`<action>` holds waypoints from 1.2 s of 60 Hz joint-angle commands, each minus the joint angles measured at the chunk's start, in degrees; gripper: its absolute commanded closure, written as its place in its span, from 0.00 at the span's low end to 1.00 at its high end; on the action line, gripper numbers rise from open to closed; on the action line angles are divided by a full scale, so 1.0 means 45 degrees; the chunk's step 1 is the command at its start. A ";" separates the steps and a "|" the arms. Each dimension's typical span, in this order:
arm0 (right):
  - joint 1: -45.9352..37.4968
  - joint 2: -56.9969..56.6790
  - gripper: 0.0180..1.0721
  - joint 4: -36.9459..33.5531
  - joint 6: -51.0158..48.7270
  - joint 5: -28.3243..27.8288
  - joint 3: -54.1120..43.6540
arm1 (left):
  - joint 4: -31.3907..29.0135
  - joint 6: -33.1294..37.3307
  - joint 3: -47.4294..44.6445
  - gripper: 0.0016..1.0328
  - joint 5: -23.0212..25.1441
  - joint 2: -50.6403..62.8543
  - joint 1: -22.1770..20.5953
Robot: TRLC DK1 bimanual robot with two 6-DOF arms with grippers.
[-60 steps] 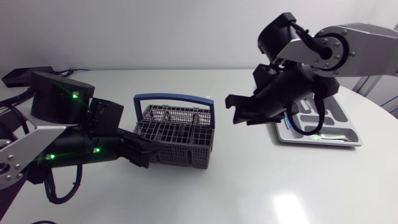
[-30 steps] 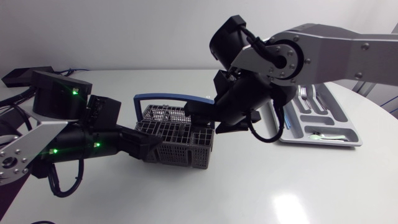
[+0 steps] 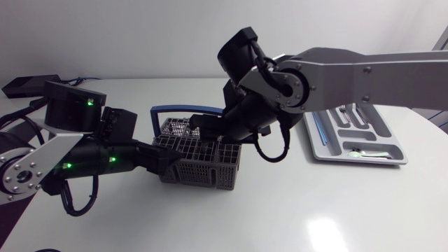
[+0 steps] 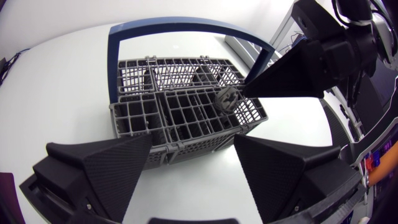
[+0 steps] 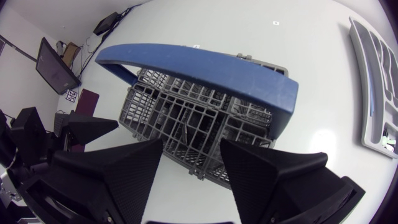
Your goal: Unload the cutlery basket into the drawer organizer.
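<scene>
The grey wire cutlery basket with its blue handle stands at the table's middle. My right gripper hangs open over its top, just under the handle. In the right wrist view the open fingers frame the basket, where a dark piece of cutlery stands in a cell. My left gripper is open at the basket's left end. In the left wrist view the basket's near end lies between its fingers. One right fingertip there is by a round cutlery head.
The grey drawer organizer lies at the right, behind my right arm, and shows at the edge of the right wrist view. A black box sits at the back left. Bare white table stretches in front.
My right arm has swung left from the organizer to above the basket, and its gripper has come across under the handle. The left arm has barely moved.
</scene>
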 commanded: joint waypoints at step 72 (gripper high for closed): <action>0.0858 0.0602 0.94 0.2053 -0.0042 0.1489 -0.1049 | 0.0502 0.0216 -0.0686 0.11 0.0530 0.0390 0.0516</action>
